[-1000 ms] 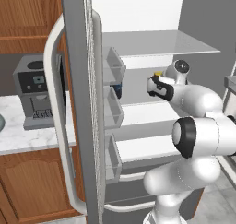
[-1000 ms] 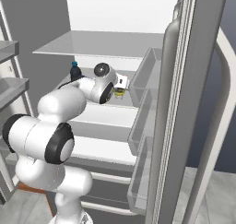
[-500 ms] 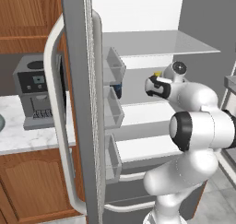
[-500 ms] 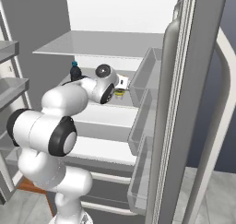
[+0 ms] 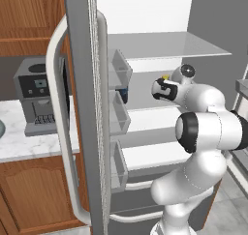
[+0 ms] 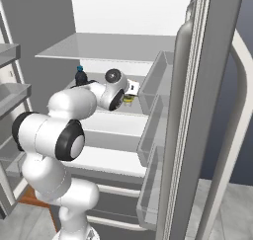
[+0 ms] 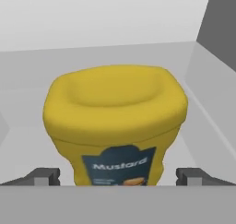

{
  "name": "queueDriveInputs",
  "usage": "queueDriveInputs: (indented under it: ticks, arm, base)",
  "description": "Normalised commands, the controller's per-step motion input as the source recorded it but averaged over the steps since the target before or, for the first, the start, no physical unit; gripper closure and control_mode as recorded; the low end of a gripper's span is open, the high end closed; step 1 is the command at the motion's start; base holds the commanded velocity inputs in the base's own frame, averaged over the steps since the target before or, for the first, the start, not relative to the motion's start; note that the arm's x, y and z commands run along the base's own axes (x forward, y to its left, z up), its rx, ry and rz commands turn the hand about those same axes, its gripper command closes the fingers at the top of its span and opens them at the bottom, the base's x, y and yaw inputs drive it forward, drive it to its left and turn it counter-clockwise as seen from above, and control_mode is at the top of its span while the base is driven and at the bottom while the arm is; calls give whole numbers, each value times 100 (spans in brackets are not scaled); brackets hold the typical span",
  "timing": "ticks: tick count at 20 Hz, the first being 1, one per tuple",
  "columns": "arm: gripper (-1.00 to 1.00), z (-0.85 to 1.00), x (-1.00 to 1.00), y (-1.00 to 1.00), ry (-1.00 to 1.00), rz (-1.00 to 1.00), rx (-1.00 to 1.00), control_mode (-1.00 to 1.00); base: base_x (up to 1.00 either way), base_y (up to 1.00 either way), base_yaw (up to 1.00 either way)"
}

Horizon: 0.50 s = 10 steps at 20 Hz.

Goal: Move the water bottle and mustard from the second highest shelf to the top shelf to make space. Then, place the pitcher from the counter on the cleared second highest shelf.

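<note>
The mustard (image 7: 115, 126), a yellow squeeze bottle with a dark label, stands on the second highest shelf (image 6: 101, 116) and is seen close up in the hand view. My gripper (image 7: 117, 177) is open, one fingertip on each side of the mustard's lower body with a gap on both sides. A bit of the mustard (image 5: 165, 77) shows over the hand, and again beside the gripper (image 6: 129, 93). The water bottle (image 6: 79, 76), dark with a blue cap, stands on the same shelf behind my arm. The top shelf (image 6: 108, 46) is bare. The pitcher is out of view.
The open fridge door (image 5: 85, 108) with its bins (image 5: 118, 118) stands close to the left of the arm, and the other door (image 6: 197, 110) to its right. A coffee machine (image 5: 36, 101) sits on the marble counter (image 5: 24, 144). Lower white shelves (image 6: 113, 157) lie beneath.
The forearm and elbow have shifted a little while the hand stays at the mustard. The jaws remain open.
</note>
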Motion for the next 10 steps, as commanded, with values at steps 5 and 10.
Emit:
queueDriveInputs:
  ticks: [5, 10]
  arm:
    - [-100, 0, 13, -5, 0, 0, 0, -100]
    - [-100, 0, 12, -1, 0, 0, 0, -100]
  base:
    - [0, 0, 0]
    - [0, 0, 0]
